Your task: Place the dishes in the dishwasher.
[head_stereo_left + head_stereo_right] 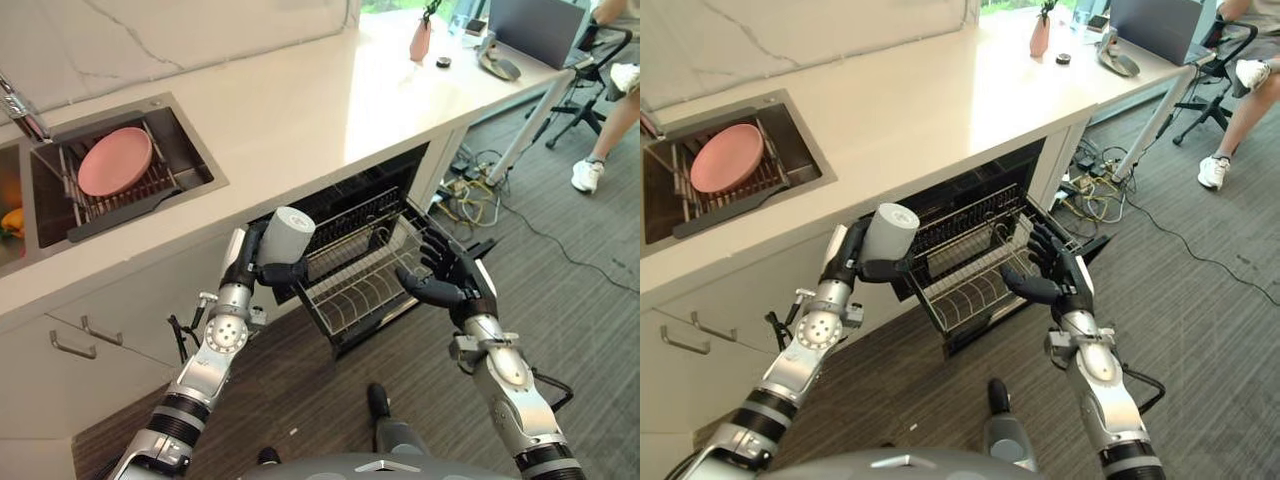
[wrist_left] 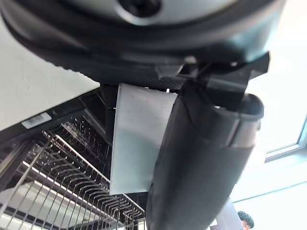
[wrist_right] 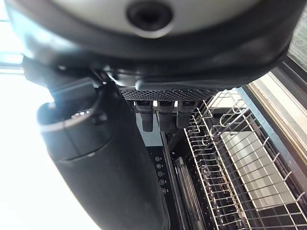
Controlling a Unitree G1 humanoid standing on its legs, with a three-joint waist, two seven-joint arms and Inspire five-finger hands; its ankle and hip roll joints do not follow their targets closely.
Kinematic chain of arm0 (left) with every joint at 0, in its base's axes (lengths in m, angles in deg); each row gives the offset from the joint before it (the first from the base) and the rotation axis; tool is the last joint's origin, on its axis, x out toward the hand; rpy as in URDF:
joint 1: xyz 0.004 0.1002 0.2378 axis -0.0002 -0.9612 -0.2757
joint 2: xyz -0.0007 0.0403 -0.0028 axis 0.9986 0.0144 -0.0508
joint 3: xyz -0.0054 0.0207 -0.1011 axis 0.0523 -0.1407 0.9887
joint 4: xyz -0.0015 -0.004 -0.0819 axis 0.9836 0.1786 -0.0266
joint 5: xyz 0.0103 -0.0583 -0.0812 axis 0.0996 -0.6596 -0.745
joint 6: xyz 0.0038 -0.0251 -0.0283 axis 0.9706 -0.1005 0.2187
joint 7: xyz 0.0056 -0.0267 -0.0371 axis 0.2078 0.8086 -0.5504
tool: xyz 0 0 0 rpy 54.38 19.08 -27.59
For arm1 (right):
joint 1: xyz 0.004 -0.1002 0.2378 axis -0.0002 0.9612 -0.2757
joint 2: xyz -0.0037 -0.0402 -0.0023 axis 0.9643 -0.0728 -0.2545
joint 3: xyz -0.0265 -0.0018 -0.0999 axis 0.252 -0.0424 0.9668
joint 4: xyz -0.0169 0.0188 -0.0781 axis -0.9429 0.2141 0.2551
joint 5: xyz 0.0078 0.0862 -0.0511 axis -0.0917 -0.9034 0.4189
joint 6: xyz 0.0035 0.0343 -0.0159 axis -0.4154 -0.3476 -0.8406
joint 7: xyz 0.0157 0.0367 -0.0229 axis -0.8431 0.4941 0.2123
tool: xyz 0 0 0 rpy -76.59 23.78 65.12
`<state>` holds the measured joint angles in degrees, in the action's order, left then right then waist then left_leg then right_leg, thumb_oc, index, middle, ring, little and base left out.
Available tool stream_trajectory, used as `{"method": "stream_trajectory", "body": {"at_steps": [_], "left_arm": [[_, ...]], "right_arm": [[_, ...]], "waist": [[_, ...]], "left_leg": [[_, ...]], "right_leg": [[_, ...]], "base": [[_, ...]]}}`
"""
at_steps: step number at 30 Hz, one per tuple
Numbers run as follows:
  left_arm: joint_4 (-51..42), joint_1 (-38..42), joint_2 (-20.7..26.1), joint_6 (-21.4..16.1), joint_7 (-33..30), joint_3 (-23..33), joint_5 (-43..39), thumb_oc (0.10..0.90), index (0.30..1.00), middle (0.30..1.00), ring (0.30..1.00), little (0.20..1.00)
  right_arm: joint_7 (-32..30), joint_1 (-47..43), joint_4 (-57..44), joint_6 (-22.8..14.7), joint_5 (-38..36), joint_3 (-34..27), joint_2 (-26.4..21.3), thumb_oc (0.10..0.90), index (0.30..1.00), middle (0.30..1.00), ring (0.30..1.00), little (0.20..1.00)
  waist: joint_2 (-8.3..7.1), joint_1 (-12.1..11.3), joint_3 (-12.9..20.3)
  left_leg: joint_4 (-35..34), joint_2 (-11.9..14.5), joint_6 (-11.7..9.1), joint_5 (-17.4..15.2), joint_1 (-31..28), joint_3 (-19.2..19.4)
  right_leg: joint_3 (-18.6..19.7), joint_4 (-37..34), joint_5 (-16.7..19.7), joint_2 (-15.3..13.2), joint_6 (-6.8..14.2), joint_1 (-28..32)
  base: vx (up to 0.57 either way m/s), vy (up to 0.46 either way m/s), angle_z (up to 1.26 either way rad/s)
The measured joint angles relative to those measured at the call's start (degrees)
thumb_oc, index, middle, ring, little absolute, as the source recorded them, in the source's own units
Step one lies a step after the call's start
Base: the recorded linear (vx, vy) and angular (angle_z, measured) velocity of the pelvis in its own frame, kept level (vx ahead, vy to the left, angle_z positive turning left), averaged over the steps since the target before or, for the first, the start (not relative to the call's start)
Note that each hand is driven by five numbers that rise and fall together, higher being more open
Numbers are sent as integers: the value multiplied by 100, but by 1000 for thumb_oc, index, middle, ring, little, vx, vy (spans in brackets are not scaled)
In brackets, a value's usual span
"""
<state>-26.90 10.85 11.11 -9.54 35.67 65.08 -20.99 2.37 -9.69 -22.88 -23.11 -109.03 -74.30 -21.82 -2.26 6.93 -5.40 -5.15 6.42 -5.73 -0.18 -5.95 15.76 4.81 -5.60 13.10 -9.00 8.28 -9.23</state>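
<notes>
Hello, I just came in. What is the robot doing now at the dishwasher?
The robot is loading the dishwasher. Its left hand holds a grey cup just above the left edge of the pulled-out wire rack. The right hand is open, with its fingers held over the right side of the rack, holding nothing. A pink plate lies in the sink, not yet loaded.

Matt grey cup (image 1: 283, 236), wire metal rack (image 1: 355, 272), glossy counter (image 1: 300, 100)
</notes>
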Motion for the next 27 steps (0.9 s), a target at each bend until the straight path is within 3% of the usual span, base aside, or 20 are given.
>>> {"method": "stream_trajectory", "body": {"at_steps": [5, 12, 17, 23, 27], "left_arm": [[365, 265, -182, 5, -198, -255, 2, 400, 300, 300, 300, 300], [473, 840, -349, -5, -525, -642, -61, 400, 300, 300, 300, 300], [577, 1279, -427, -20, -640, -866, -119, 400, 300, 300, 300, 300], [831, 1617, -511, -22, -877, -922, -123, 400, 300, 300, 300, 300], [841, 1617, -638, -22, -1035, -1014, -122, 400, 300, 300, 300, 300]], "right_arm": [[39, -142, -433, -10, -31, 495, -4, 800, 900, 900, 900, 900], [67, -370, -817, -73, -282, 618, -72, 800, 900, 900, 900, 900], [-16, -599, -870, -94, -259, 864, -193, 800, 900, 900, 900, 900], [-391, -1055, -780, -94, -364, 1220, -63, 800, 900, 900, 900, 900], [-593, -1313, -719, -93, -680, 1320, 5, 800, 900, 900, 900, 900]], "waist": [[-6, 155, -3], [-5, 343, 8], [77, 431, 51], [154, 507, 70], [185, 416, 89]], "left_leg": [[-4, 41, -18, -37, -185, 254], [-32, 61, -39, -95, -304, 431], [-4, 23, -59, -83, -366, 542], [-4, 16, -47, -90, -412, 593], [-10, 23, -23, -105, -408, 582]], "right_leg": [[221, -5, 9, 118, 6, 9], [225, -10, -2, 116, -7, 11], [334, -5, 63, 146, 22, 3], [424, -5, 73, 171, 30, -3], [419, -5, 59, 172, 7, -2]], "base": [[19, -4, -26], [32, -8, -15], [22, -2, -10], [8, 1, -8], [0, 0, 0]]}}
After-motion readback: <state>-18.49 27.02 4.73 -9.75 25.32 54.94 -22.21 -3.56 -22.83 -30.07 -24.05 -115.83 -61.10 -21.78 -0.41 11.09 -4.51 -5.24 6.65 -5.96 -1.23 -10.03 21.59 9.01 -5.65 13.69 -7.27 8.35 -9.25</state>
